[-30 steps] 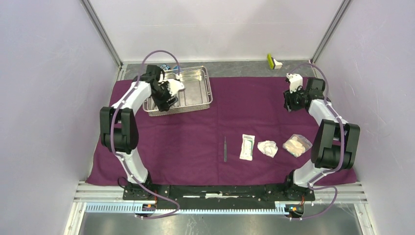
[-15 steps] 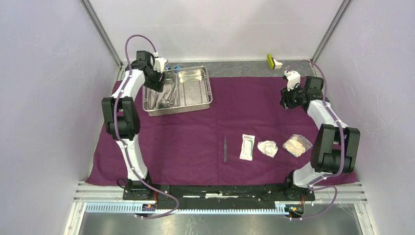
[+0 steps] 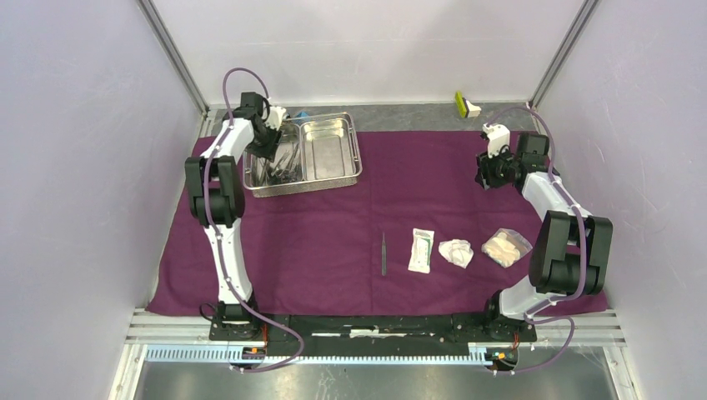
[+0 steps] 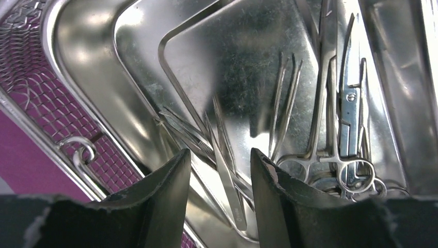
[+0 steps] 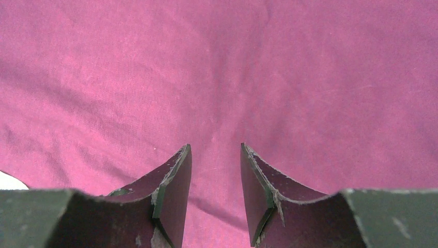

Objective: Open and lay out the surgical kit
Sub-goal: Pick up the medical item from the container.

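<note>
Left gripper (image 4: 219,156): scuffed black fingers spread, pinching nothing, over slim pointed tweezers (image 4: 225,170) in the left compartment of the shiny, scratched steel tray (image 3: 329,154), which sits far left on the cloth. Ring-handled forceps (image 4: 351,98) lie beside the tweezers. Right gripper (image 5: 215,150): spread, empty, above the matte woven purple cloth (image 3: 317,233), which lies flat. A white sealed packet (image 3: 422,250) and crumpled gauze wads (image 3: 456,252) rest near right.
</note>
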You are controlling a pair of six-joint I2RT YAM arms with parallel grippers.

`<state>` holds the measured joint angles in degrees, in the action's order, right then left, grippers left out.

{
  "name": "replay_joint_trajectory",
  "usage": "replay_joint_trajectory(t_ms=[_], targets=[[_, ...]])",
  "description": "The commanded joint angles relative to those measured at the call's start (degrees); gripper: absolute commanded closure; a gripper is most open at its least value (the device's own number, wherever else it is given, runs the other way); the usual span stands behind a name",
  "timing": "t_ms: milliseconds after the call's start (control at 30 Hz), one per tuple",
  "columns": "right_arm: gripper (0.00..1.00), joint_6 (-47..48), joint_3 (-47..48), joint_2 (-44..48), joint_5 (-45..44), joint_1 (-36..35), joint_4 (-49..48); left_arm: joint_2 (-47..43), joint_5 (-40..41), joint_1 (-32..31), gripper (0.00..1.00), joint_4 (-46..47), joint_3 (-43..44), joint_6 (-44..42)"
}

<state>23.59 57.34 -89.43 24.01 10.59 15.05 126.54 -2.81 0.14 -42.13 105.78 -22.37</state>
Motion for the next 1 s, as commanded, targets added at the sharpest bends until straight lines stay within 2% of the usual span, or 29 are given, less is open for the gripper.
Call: replay_joint_trajectory(t_ms=[0, 533, 967], targets=[[0.54, -0.7, -0.2, 1.1, 1.2, -0.4, -1.6, 1.4, 1.3, -0.2, 0.48, -0.2, 2.6, 2.0], [0.54, -0.5, -1.1, 1.8, 1.2, -0.5, -0.8, 4.1, 0.4, -0.2, 0.72, -2.2, 5.7, 3.4], [0.54, -0.9, 1.6, 2.9, 1.6, -1.7, 0.1, -4.4, 0.5, -0.2, 0.88, -2.2, 6.6, 3.0]])
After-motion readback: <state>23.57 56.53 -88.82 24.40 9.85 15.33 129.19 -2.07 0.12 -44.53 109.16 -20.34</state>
